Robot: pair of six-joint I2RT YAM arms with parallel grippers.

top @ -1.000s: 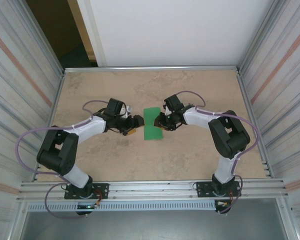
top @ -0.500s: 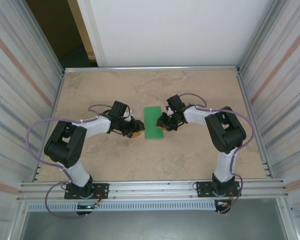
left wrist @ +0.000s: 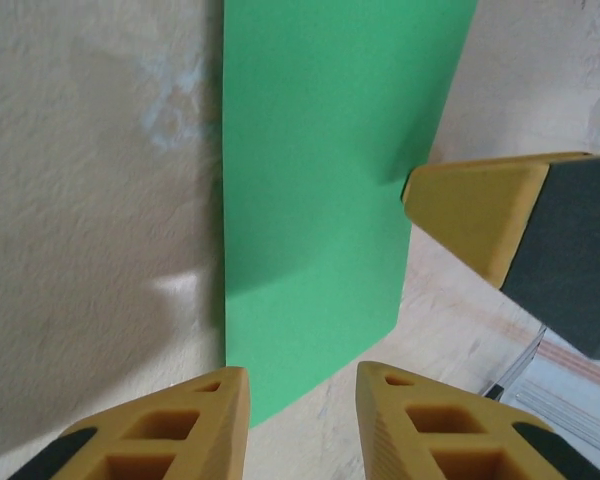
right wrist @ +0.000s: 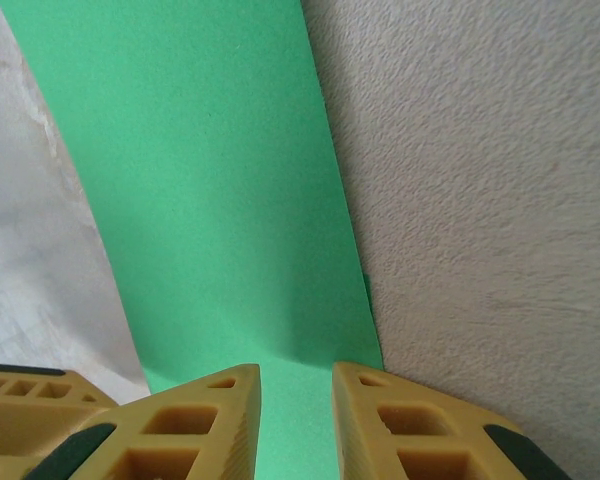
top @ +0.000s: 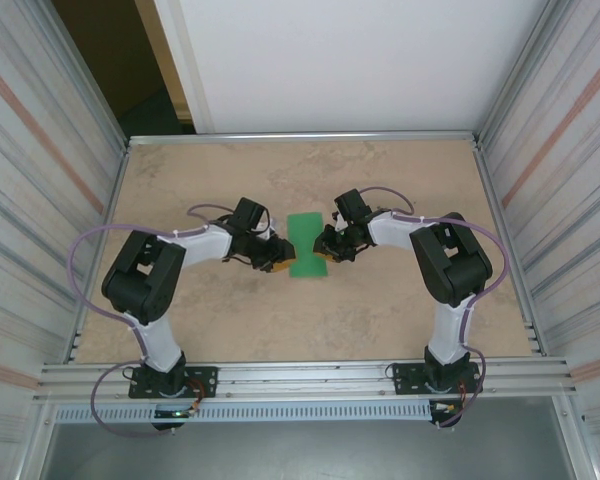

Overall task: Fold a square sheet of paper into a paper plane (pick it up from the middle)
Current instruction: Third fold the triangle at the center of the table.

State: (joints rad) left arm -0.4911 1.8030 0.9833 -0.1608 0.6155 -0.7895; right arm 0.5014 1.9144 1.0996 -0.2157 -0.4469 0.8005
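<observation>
Sheet of paper [top: 305,243], bright green, matte, rectangular

Left wrist view: green sheet [left wrist: 320,190] runs off the top edge. Its near corner is hidden behind my left gripper [left wrist: 302,405], contact there unclear. Right wrist view: sheet cut off at the top, its near edge hidden under my right gripper [right wrist: 295,405]. Both grippers' finger bases cropped at the bottom. Top view: fingertips too small to tell if either touches the sheet.
</observation>
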